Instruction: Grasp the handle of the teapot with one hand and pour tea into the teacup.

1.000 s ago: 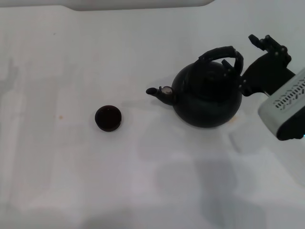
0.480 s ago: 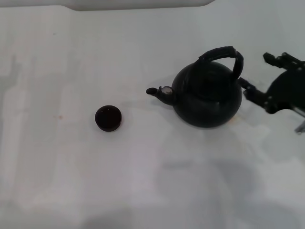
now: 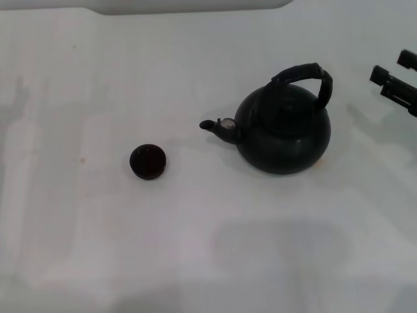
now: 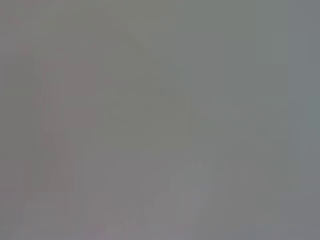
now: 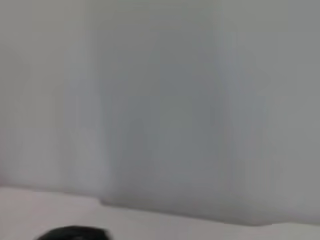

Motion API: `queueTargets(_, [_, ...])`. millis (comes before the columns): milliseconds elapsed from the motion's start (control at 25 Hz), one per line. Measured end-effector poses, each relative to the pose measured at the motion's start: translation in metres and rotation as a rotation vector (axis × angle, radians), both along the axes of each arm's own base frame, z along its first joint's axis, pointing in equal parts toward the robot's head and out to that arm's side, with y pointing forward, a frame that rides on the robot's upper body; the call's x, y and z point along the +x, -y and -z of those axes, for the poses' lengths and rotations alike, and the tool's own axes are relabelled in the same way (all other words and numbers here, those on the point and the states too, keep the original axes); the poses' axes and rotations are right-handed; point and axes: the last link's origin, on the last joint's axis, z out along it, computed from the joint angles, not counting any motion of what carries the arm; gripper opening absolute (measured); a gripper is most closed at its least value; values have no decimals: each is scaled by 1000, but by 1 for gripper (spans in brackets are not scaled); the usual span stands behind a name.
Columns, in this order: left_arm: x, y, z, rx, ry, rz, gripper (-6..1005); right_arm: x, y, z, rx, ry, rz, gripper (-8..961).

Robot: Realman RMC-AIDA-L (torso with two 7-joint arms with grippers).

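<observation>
The black teapot [image 3: 283,130] stands upright on the white table, right of centre in the head view, with its spout [image 3: 218,126] pointing left. Its arched black handle [image 3: 306,73] stands free over the top. The small dark teacup [image 3: 148,162] sits on the table well to the left of the spout. My right gripper [image 3: 392,66] is at the right edge of the head view, apart from the teapot, open and empty. The left gripper is out of view. A dark shape [image 5: 70,233] shows at the edge of the right wrist view; I cannot tell what it is.
The white table [image 3: 195,248] fills the head view. A pale raised edge [image 3: 189,5] runs along the far side. The left wrist view shows only a blank grey surface.
My right gripper has pulled back to the right, from beside the teapot's handle to the edge of the view. The teapot and the teacup have not moved.
</observation>
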Motion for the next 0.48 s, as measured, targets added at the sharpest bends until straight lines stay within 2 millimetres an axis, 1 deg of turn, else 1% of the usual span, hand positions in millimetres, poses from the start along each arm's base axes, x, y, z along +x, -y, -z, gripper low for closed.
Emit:
queueTargets(120, [0, 0, 1, -2, 1, 0, 893, 15, -12, 9, 42, -18, 19, 723])
queueTargets(200, [0, 1, 1, -2, 1, -1, 893, 21, -18, 15, 100, 3, 23, 723])
queueTargets(360, [0, 1, 1, -4, 2, -2, 893, 32, -22, 17, 251, 51, 50, 723])
queueTargets(480, [-1, 3, 2, -6, 4, -5, 893, 39, -22, 14, 311, 38, 96, 723])
